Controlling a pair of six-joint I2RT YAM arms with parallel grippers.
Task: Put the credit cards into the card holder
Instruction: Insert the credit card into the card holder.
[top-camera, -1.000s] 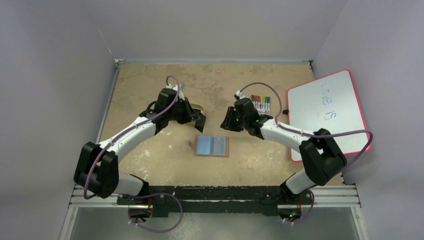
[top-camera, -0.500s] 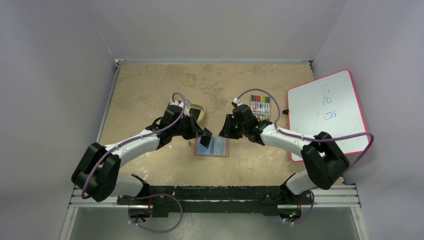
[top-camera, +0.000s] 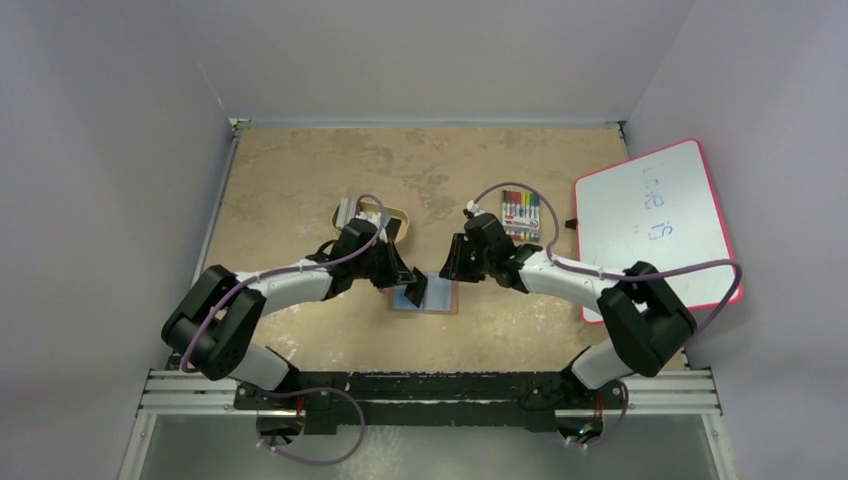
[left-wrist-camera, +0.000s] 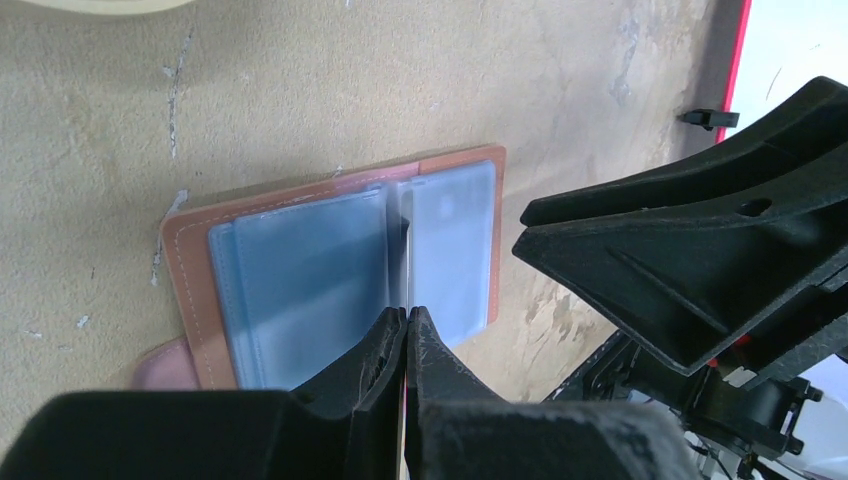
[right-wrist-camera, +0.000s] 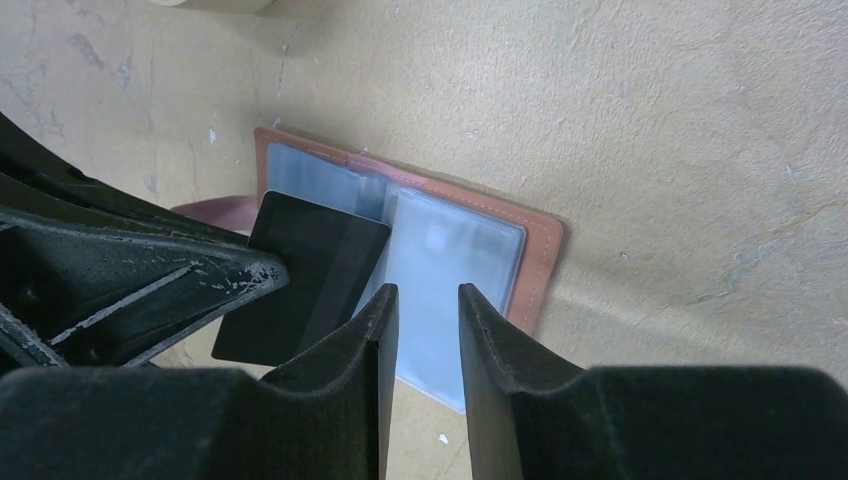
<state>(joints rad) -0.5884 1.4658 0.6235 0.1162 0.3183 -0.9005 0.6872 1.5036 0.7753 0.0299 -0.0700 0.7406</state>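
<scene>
The card holder (top-camera: 443, 298) lies open on the table, brown outside, blue-grey pockets up; it also shows in the left wrist view (left-wrist-camera: 300, 265) and the right wrist view (right-wrist-camera: 455, 240). My left gripper (top-camera: 412, 286) is shut on a black credit card (right-wrist-camera: 310, 275), held on edge just above the holder's left half, near the centre fold; in the left wrist view the gripper (left-wrist-camera: 407, 318) shows the card only as a thin edge (left-wrist-camera: 407, 250). My right gripper (top-camera: 456, 262) is slightly open and empty over the holder's right half (right-wrist-camera: 425, 300). More cards (top-camera: 350, 209) lie at the tan tray.
The tan oval tray (top-camera: 401, 215) stands behind my left gripper. A pack of coloured markers (top-camera: 521, 207) lies behind the right arm. A red-rimmed whiteboard (top-camera: 650, 225) leans at the right edge. My two grippers are close together over the holder.
My left gripper has come from the tray down to the card holder with the black card in it. My right gripper has shifted a little toward the holder.
</scene>
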